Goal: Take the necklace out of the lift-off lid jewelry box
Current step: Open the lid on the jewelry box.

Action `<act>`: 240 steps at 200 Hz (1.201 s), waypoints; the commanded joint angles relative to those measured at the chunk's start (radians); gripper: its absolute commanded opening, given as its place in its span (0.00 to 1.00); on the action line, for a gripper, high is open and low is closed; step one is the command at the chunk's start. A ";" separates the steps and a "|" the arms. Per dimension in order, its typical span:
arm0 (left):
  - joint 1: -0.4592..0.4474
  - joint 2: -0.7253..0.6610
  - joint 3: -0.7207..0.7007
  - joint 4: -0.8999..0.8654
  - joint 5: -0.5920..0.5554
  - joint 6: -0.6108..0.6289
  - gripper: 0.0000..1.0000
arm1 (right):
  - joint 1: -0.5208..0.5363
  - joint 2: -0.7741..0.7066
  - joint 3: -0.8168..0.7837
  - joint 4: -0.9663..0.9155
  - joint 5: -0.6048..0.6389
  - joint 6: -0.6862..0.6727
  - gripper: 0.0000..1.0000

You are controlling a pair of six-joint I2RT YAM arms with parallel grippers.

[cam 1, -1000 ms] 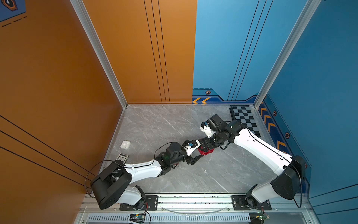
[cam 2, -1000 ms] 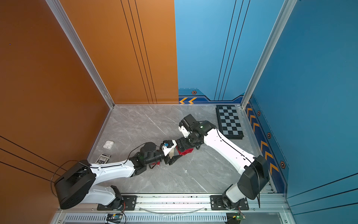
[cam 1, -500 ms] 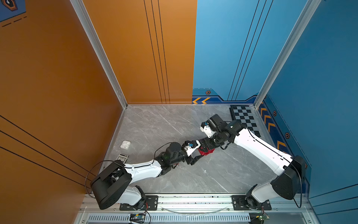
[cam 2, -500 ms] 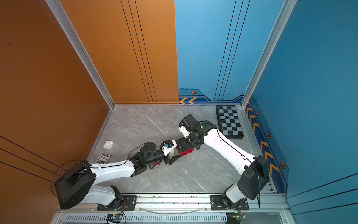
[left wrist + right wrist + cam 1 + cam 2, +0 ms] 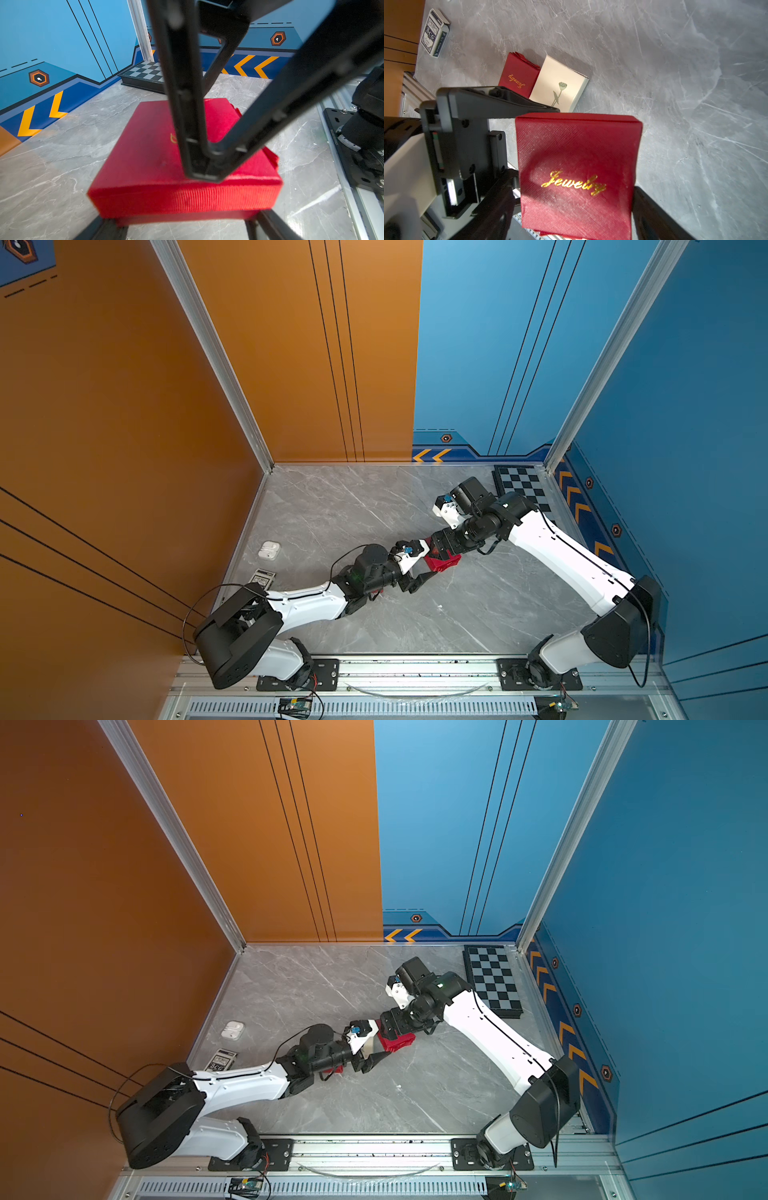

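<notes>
1. While the lid (image 5: pixel 577 145) sits closed on the red jewelry box (image 5: pixel 442 563), the necklace cannot be seen. I judge it is inside, mid-bench (image 5: pixel 332 510) where the two arms meet.
2. The right gripper (image 5: pixel 576 188) stands over the box with its jaws spread wide. One finger is by each of two opposite lid sides, but I cannot tell whether it is squeezing.
3. The left gripper (image 5: pixel 182 224) is lower, level with the base under the lid's rim. Its jaws are wide and set against the base on both sides, so it looks clamped on the box.
4. The relation that matters is that the lid lies squarely between the right fingers and the base between the left ones. The two grippers cross at roughly a right angle. The box looks near square, so it has no long axis to favour.
5. The next move, as I judge it, is the right arm's, since it is nearer the lid: close on the lid if it has not already, then a straight lift away from the bench. A tilted pull could jam the lid or drag the base.
6. A red pouch (image 5: pixel 517 76), also marked "Jewelry", lies apart by the left arm.
</notes>
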 commanded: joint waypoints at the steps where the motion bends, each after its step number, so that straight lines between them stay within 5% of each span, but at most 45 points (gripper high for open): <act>1: 0.002 -0.014 -0.020 -0.001 0.033 -0.005 0.56 | 0.009 -0.005 0.036 0.021 -0.082 -0.023 0.90; 144: 0.013 -0.029 -0.024 -0.002 0.045 -0.006 0.55 | 0.064 0.084 0.033 0.010 0.027 -0.033 0.89; 240: 0.017 -0.041 -0.032 -0.002 0.056 -0.004 0.54 | -0.012 0.038 0.038 0.035 -0.109 -0.030 0.84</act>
